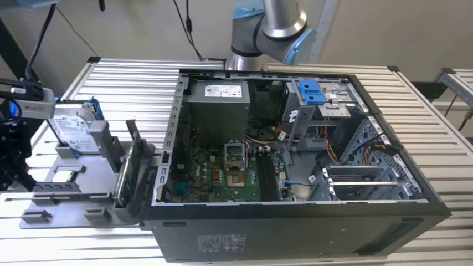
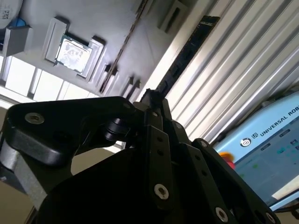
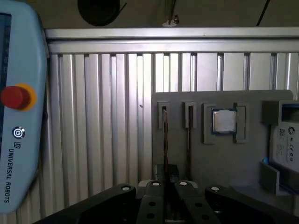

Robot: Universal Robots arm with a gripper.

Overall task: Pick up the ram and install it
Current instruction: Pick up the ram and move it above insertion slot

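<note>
**Ram pinched in the fingers beside the parts tray**

In both wrist views the gripper (image 3: 166, 181) (image 2: 152, 95) has its black fingers (image 3: 152, 193) drawn narrow, closed on one end of the ram (image 2: 187, 51). In the second wrist view the ram shows as a long dark stick with a row of small chips, running straight out from the fingertips. In the first wrist view it is seen edge-on as a thin line (image 3: 165, 140). Whether its far end is clear of the tray cannot be told.

Just behind the ram lies the grey tray (image 3: 205, 163), with two narrow slots, a square silver processor (image 3: 224, 121) in its pocket, and a hard drive (image 3: 286, 142) further along. The tray rests on the ribbed metal counter (image 3: 107, 116). A pale blue control pendant (image 3: 18, 140) with a red button (image 3: 14, 96) stands at the counter's edge.

In the exterior view the tray (image 1: 88, 172) sits at the exterior view's left, carrying the hard drive (image 1: 72, 133), the processor (image 1: 63, 176) and a dark upright card (image 1: 133, 160). Next to it, toward the exterior view's right, the open computer case (image 1: 296, 227) shows its green board (image 1: 214, 172). Behind the case rises the arm (image 1: 267, 27).
</note>
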